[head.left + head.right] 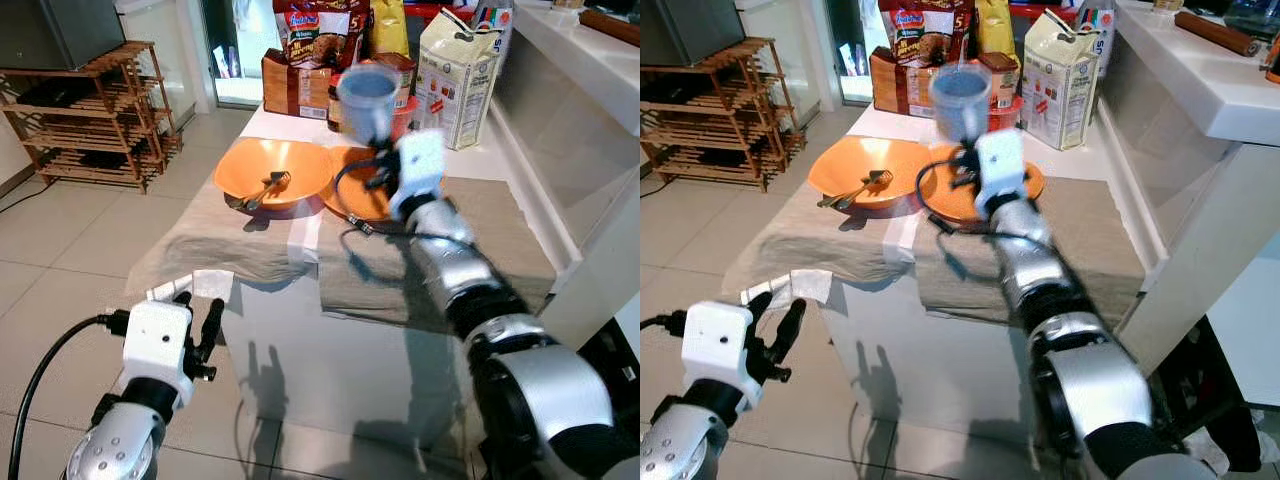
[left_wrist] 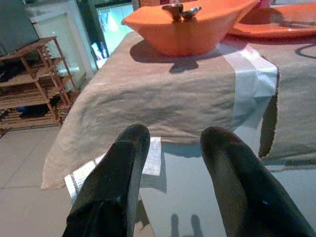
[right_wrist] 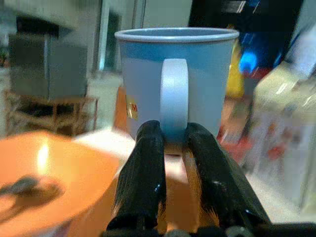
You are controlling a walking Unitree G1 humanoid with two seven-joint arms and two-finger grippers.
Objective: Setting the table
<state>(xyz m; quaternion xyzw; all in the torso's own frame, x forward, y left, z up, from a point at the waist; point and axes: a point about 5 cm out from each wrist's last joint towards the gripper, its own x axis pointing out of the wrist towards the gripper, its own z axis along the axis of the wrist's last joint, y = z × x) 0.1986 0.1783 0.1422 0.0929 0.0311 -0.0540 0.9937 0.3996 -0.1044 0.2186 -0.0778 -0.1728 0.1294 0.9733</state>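
Note:
My right gripper [image 3: 174,140] is shut on the handle of a light blue mug [image 1: 368,100], which it holds upright in the air above the orange plate [image 1: 358,192]. An orange bowl [image 1: 271,171] with a fork and spoon [image 1: 266,187] in it sits left of the plate on the beige cloth [image 1: 225,235]. Low at the near left, off the table's front edge, my left gripper [image 1: 197,310] is open with nothing between its fingers [image 2: 116,173].
Cereal boxes, a flour bag [image 1: 460,75] and jars crowd the table's far end. A white counter [image 1: 1200,90] borders the right side. A wooden shoe rack [image 1: 95,110] stands on the tiled floor at the left.

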